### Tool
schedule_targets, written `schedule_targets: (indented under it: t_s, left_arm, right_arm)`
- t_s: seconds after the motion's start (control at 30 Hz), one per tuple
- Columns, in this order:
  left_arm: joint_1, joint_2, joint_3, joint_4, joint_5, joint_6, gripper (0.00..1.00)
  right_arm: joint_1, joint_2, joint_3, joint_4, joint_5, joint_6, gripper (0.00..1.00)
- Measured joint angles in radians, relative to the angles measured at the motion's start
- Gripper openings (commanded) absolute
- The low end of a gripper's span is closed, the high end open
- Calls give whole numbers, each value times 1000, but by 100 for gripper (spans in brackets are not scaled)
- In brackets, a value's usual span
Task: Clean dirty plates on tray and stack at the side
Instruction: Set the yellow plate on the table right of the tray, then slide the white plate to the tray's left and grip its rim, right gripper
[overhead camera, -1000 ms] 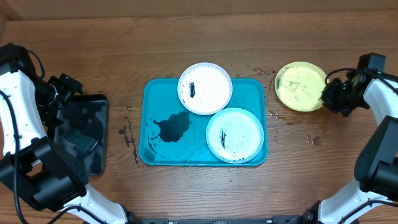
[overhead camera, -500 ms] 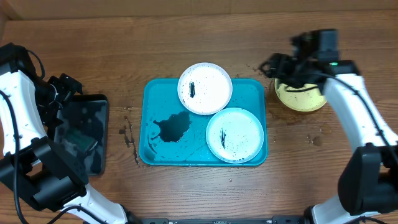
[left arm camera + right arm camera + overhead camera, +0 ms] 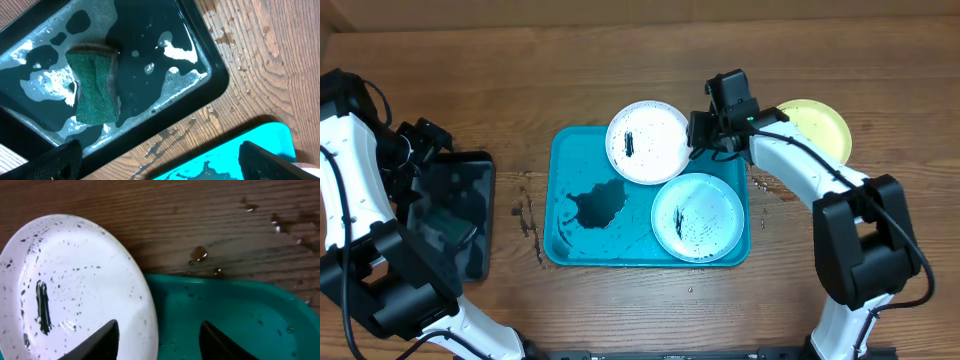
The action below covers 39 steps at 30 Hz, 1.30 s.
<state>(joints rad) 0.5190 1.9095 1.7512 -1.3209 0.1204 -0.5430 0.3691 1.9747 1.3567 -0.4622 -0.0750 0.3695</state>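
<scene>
The turquoise tray (image 3: 570, 150) lies mid-table. Two white plates rest on it: one with a black smear (image 3: 648, 142) at its far edge, one speckled (image 3: 698, 217) at its near right. A yellow-green plate (image 3: 820, 122) sits on the wood to the right of the tray, partly under my right arm. My right gripper (image 3: 702, 132) hovers at the smeared plate's right rim. In the right wrist view that gripper (image 3: 159, 342) is open, one finger over the white plate (image 3: 65, 280), the other over the tray (image 3: 240, 315). My left gripper (image 3: 162, 167) is open and holds nothing.
A black tray (image 3: 470, 170) with soapy water stands at the left; a green sponge (image 3: 95, 87) lies in the black tray (image 3: 210, 70). A dark puddle (image 3: 595, 205) sits on the turquoise tray's left half. Water drops dot the wood (image 3: 525, 215) between the two trays.
My right arm swung left from the yellow-green plate to the smeared white plate's rim, and its jaws opened off the plate. The left arm has not moved.
</scene>
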Motion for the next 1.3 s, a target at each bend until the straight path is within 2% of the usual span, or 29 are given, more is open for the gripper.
schedule_targets:
  t_s: [0.1,0.17,0.3,0.37,0.53,0.6,0.77,0.8,0.83,0.87,0.9,1.3]
  left_arm:
    - [0,0,0,0,0,0,100]
    - [0,0,0,0,0,0,100]
    - [0,0,0,0,0,0,100]
    - [0,0,0,0,0,0,100]
    - [0,0,0,0,0,0,100]
    - [0,0,0,0,0,0,100]
    - [0,0,0,0,0,0,100]
    - [0,0,0,0,0,0,100]
    - [0,0,0,0,0,0,100]
    - [0,0,0,0,0,0,100]
    - [0,0,0,0,0,0,100]
    - [0,0,0,0,0,0,100]
  right_arm:
    - [25,23,0,25,2,0,40]
    - [37,41,0,31,2,0,29]
    - [38,60,0,31,3,2,22]
    - [38,60,0,31,4,3,12]
    - [38,60,0,15,-17,4,12]
    - [39,60,0,8,-37,4,17]
    - [39,60,0,3,-46,4,20]
    - [39,60,0,3,-39,4,19]
    - [39,61,0,3,-36,3,15]
    - [39,64,0,3,-31,3,6]
    - [39,68,0,1,-30,4,4]
    - [86,84,3,-9,-209,4,4]
